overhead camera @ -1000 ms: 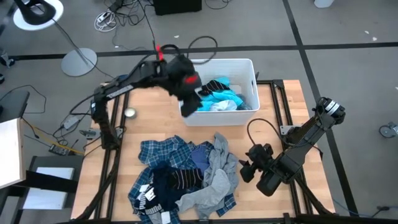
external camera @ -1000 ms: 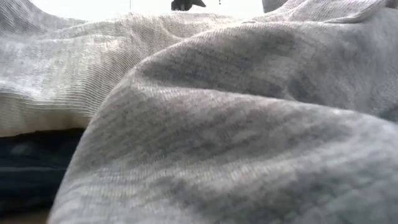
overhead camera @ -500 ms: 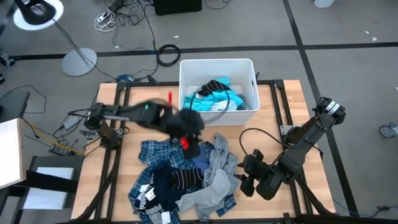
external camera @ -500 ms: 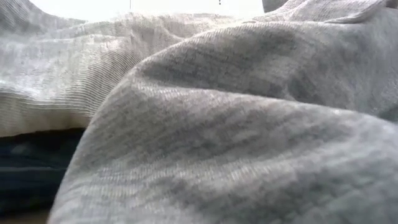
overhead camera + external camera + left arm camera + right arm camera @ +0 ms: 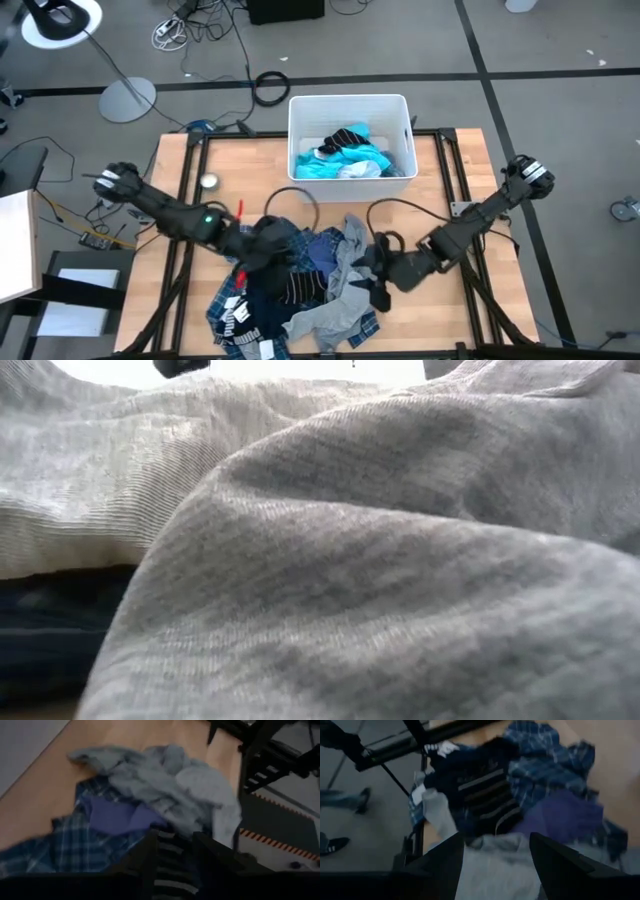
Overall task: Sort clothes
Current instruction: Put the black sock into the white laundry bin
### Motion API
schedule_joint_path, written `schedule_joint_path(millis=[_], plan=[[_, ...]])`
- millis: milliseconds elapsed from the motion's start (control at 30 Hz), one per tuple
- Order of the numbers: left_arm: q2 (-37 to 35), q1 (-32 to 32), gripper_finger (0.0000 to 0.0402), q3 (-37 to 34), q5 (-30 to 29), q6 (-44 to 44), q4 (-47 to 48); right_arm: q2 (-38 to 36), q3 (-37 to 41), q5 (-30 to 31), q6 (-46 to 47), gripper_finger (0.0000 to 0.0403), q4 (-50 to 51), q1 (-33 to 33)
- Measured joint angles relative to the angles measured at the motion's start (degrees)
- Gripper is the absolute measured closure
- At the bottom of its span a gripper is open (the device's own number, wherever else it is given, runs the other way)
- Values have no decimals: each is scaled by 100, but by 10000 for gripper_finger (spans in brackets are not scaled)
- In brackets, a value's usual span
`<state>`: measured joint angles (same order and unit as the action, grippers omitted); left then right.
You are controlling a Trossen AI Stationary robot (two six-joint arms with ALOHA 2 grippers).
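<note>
Currently the clothes lie in a crumpled heap by the table's near edge: blue-white plaid, dark striped, navy with white lettering, plain grey on top. A turquoise garment sits in the white bin at the far edge. Left gripper over the plaid, fingers apart. Right gripper about half open above the grey, holding nothing.

lab: cabled floor, framed table.
</note>
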<state>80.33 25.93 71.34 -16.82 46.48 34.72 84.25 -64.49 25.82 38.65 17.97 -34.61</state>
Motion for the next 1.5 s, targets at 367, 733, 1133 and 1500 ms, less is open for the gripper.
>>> schedule_joint_path(millis=[367,733,1133,1500], plan=[[-1676,777,271,-1696,-709,889,-232,771,-455,-826,-984,174,-825,826],[-2660,1075,271,-2528,-710,956,-189,2919,-2649,-1277,-1576,175,260,1207],[-2982,1479,271,-2989,-690,970,-203,3721,-3193,-1836,-977,176,330,1515],[-2981,1546,271,-3006,-706,819,-372,3634,-3193,-1919,-421,350,757,1522]])
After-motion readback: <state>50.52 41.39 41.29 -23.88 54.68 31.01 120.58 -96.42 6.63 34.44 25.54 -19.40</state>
